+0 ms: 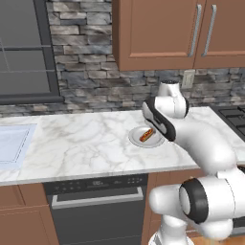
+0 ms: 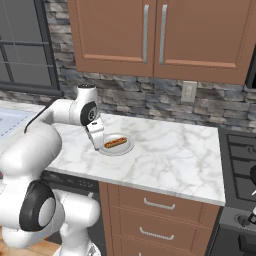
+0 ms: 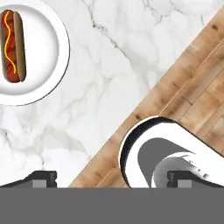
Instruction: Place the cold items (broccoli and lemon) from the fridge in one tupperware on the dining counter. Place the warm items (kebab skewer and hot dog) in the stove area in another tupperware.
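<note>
Hovering over tabletop (image 3: 113, 65), jaws spread wide, grasping nothing. Hot dog (image 3: 12, 46) on plate (image 3: 48, 48) lying ahead-left of jaws; needing centring, aligning across bun.

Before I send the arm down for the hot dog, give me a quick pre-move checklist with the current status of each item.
1. Hot dog in sight and lying on the white plate: ok.
2. Gripper open and empty, jaws wide: ok.
3. Gripper lined up over the hot dog: not ok; in the hand view the plate sits off in the upper left corner, and the fingertips are over the counter edge.
4. Space around the plate free of other things on the marble: ok.
5. Tupperware for the warm items located: cannot tell.
</note>
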### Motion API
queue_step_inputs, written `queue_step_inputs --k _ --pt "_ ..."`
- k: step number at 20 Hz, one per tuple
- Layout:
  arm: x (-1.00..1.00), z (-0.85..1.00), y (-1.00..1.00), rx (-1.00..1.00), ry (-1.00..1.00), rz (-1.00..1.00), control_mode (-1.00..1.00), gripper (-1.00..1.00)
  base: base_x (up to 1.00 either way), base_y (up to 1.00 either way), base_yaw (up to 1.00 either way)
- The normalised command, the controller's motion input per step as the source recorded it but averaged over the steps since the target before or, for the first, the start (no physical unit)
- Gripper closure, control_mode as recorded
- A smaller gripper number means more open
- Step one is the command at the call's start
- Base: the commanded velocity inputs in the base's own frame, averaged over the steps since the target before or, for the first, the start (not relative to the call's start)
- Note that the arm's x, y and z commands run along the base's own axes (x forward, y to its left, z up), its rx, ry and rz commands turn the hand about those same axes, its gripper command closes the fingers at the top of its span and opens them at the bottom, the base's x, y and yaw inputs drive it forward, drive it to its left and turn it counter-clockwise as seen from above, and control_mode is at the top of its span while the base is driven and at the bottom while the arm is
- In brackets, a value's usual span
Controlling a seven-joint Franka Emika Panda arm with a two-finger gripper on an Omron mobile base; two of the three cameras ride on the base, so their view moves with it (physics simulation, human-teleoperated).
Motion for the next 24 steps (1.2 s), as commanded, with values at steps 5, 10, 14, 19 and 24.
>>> queue_step_inputs --k 5,10,14,19,24 --pt "1.00 -0.33 0.00 0.00 0.00 0.00 -1.00 -1.00 0.00 0.00 0.00" --pt "1.00 -0.57 -0.07 0.00 0.00 0.07 -1.00 -1.00 0.00 0.00 0.00" --pt "1.00 -0.54 -0.15 0.00 0.00 0.12 -1.00 -1.00 0.00 0.00 0.00" --pt "1.00 -0.32 -0.06 0.00 0.04 0.11 -1.00 -1.00 0.00 0.00 0.00" --pt "0.72 -0.48 -0.05 -0.01 0.07 0.02 -1.00 -1.00 0.00 0.00 0.00"
